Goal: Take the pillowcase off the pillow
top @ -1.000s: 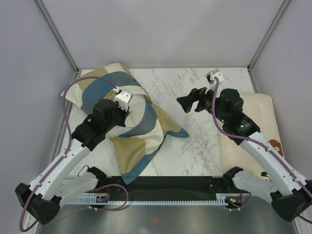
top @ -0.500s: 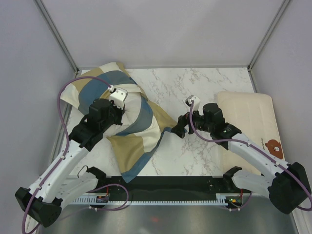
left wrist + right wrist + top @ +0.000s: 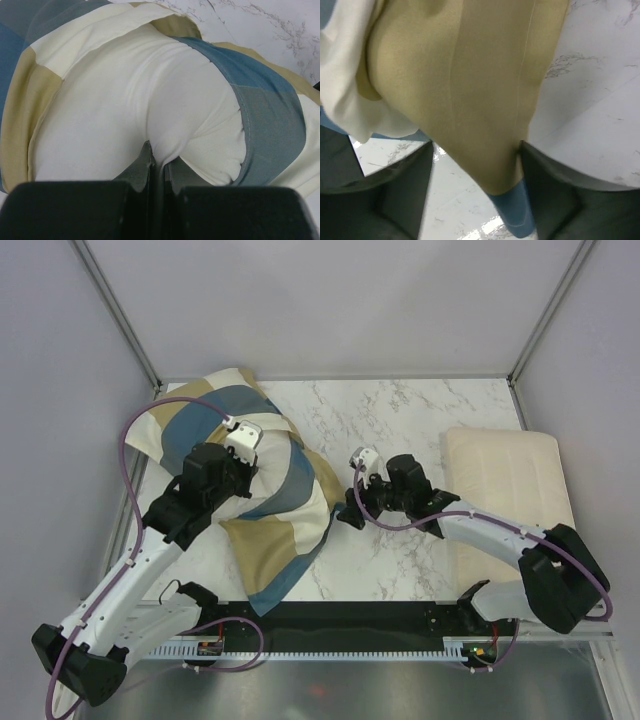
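Two end effectors work opposite parts of the bundle. The left end effector (image 3: pixel 156 150) has its fingers pressed together, pinching a fold of the off-white pillow (image 3: pixel 150 95) where it bulges out of the open mouth of the pillowcase (image 3: pixel 290 510). The right end effector (image 3: pixel 475 147) stands spread, one finger on each side of a hanging tan corner of the pillowcase that ends in a blue tip. The cloth sits between the fingers and does not look clamped yet.

From above, the pillow, half inside its cover, lies on the left part of the marble table (image 3: pixel 430 430). Its long axis runs from the far left corner toward the near edge. The loose corner points right, and the right end effector (image 3: pixel 350 515) meets it just beside the bundle.

That corner is what the next move seems to turn on. It lies directly in the right end effector's gap, to the right of the left one's hold on the pillow. Closing there and drawing rightward, away from the anchored pillow, looks like the way to slide the cover off. The thin cloth could slip out if the fingers shut too near the tip.
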{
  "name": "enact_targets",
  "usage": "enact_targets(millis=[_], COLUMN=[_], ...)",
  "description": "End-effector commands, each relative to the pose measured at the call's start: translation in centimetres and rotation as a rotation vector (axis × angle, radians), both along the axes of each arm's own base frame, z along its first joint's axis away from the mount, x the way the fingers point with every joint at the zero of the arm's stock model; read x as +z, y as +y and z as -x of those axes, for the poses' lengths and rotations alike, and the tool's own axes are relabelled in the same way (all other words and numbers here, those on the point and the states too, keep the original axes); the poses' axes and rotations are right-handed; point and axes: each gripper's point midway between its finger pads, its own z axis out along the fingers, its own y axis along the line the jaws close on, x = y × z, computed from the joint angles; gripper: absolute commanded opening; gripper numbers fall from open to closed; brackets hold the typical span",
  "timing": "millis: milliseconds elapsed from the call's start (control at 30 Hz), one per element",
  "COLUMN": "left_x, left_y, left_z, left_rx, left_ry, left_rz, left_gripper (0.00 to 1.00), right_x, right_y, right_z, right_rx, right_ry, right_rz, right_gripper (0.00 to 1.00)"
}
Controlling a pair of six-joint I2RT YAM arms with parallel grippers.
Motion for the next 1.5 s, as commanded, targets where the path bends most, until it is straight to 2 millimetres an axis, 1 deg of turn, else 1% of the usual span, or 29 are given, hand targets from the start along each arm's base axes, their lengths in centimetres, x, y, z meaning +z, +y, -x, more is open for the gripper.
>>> enact_targets(millis=[0,33,100,133,167,233,267,333,367,400,433,467,567,600,633,667,700,767,833,867,933,967,1000,1167,1233,1333,1400,1433,1467], left_x=[3.0,2.8,2.9,2.9,3.0,3.2,3.3,3.8,4.0,4.2,4.5,4.8,5.5,5.9,6.0,6.6,7.1,7.8,8.3,8.4,8.5,8.6,8.6,8.6,8.6,8.6,8.5,8.6,7.9], left_y=[0.6,0.6,0.6,0.6,0.7,0.8,1.0,1.4,1.4,1.6,1.8,1.9,2.4,2.5,2.8,3.1,3.3,4.0,4.7,5.0,5.6,5.7,5.8,6.2,5.9,4.8,4.2,3.8,2.3], left_z=[-1.2,-1.1,-1.1,-1.1,-1.1,-0.9,-0.9,-0.7,-0.6,-0.6,-0.4,-0.3,0.0,0.0,0.1,0.3,0.4,0.6,0.7,0.7,0.7,0.7,0.7,0.7,0.6,0.2,-0.2,-0.3,-0.6], left_rx=[0.042,0.04,0.04,0.039,0.041,0.044,0.049,0.059,0.06,0.065,0.07,0.069,0.081,0.086,0.096,0.102,0.109,0.13,0.159,0.169,0.194,0.199,0.202,0.217,0.203,0.152,0.133,0.116,0.053], left_ry=[-0.114,-0.11,-0.113,-0.112,-0.113,-0.122,-0.128,-0.144,-0.152,-0.158,-0.17,-0.18,-0.208,-0.222,-0.228,-0.249,-0.267,-0.293,-0.314,-0.319,-0.328,-0.331,-0.33,-0.336,-0.333,-0.321,-0.306,-0.299,-0.255], left_rz=[0.034,0.032,0.032,0.034,0.035,0.039,0.039,0.049,0.054,0.058,0.065,0.072,0.089,0.097,0.102,0.116,0.129,0.148,0.156,0.158,0.163,0.163,0.164,0.169,0.177,0.19,0.195,0.206,0.226], left_gripper=[0.02,0.02,0.02,0.02,0.02,0.02,0.02,0.02,0.02,0.02,0.02,0.02,0.02,0.02,0.02,0.02,0.02,0.02,0.02,0.02,0.02,0.02,0.02,0.02,0.02,0.02,0.02,0.02,0.02], right_x=[1.5,1.6,1.2,1.2,1.4,1.9,1.7,2.6,2.8,3.0,3.4,3.9,4.9,5.0,5.4,5.4,5.8,5.4,5.5,5.4,5.5,5.7,5.7,5.9,5.9,5.9,5.9,6.6,6.7], right_y=[1.6,1.6,1.2,0.9,0.1,-1.1,-2.9,-4.9,-6.8,-7.7,-8.7,-10.5,-12.5,-14.1,-14.5,-15.9,-16.5,-17.2,-19.1,-20.6,-22.0,-23.6,-24.3,-29.9,-30.6,-30.7,-29.8,-28.7,-27.9], right_z=[-2.2,-2.9,-4.2,-4.5,-5.7,-6.8,-7.8,-9.0,-10.1,-10.6,-11.0,-12.0,-13.2,-13.9,-14.4,-15.0,-15.5,-16.1,-17.0,-17.3,-17.6,-17.9,-17.9,-18.0,-18.0,-17.8,-17.5,-17.2,-16.9], right_rx=[-0.008,-0.039,-0.123,-0.154,-0.241,-0.337,-0.444,-0.544,-0.611,-0.661,-0.694,-0.748,-0.813,-0.854,-0.87,-0.908,-0.926,-0.941,-0.989,-1.017,-1.047,-1.083,-1.093,-1.203,-1.206,-1.195,-1.164,-1.118,-1.093], right_ry=[-0.088,-0.088,-0.079,-0.084,-0.098,-0.126,-0.125,-0.127,-0.12,-0.097,-0.092,-0.088,-0.063,-0.059,-0.05,-0.047,-0.05,-0.024,-0.018,-0.009,-0.006,-0.009,-0.01,-0.005,-0.004,0.002,0.017,0.021,0.023], right_rz=[-0.013,-0.011,0.008,0.008,0.016,0.03,0.053,0.047,0.045,0.02,0.003,-0.013,-0.074,-0.082,-0.102,-0.107,-0.114,-0.127,-0.139,-0.15,-0.155,-0.161,-0.165,-0.185,-0.179,-0.168,-0.182,-0.211,-0.202], right_gripper=[0.67,0.37,0.02,0.0,0.0,0.0,0.0,0.0,0.0,0.0,0.0,0.0,0.0,0.0,0.0,0.0,0.0,0.0,0.0,0.0,0.0,0.0,0.0,0.0,0.0,0.0,0.0,0.0,0.0])
